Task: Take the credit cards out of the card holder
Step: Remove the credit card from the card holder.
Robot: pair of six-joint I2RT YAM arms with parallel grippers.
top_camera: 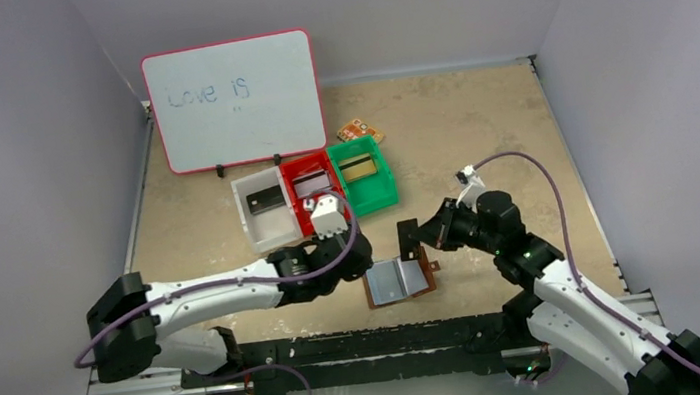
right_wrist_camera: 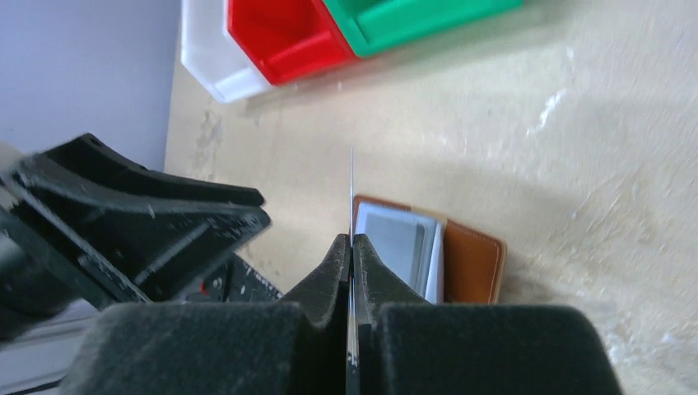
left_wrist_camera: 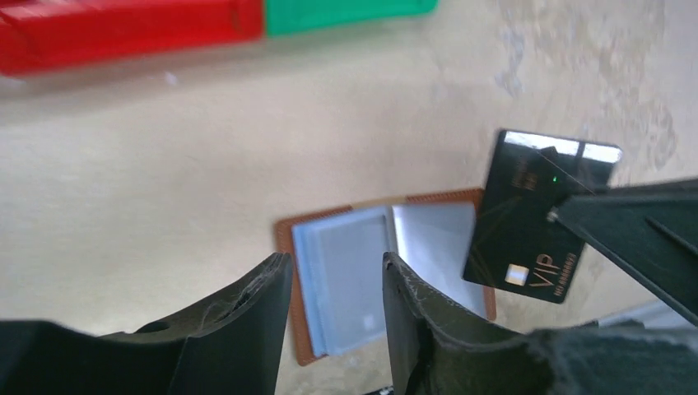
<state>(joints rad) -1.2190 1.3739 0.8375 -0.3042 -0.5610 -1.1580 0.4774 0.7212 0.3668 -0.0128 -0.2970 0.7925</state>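
Brown leather-look bifold card holder (top_camera: 398, 280) lies open and flat on the tan table (top_camera: 479, 131), between the two arms. From overhead, the left arm's wrist crowds its left rim, and its snap tab is only a small nub on the right edge. Its pale blue-grey clear pockets look blank but are blurred in every view, so whether any card sits inside cannot be told.

The black plastic credit card (left_wrist_camera: 527, 222) is off the table, just above the holder's right half. It is clenched in the right gripper (right_wrist_camera: 351, 247), whose pads press flat against both faces. The card is glossy, with gold "VIP" lettering, a small pale square beside it and a bright strip along its top edge. One black finger of the right gripper covers its right corner in the left wrist view.

That view best shows the card's face. The right wrist view gives only its edge, a thin line rising from between the closed pads, with the left gripper (right_wrist_camera: 140, 222) a dark blur beside it. The left gripper's fingers stand apart, released, with nothing between them, and the holder shows through the gap.

Only the overhead view looks into the bins: something dark and flat lies in the white plastic bin (top_camera: 267, 230) and something gold-olive in the green plastic bin (top_camera: 373, 195). The red plastic bin (top_camera: 300, 168) is partly hidden by the left wrist.
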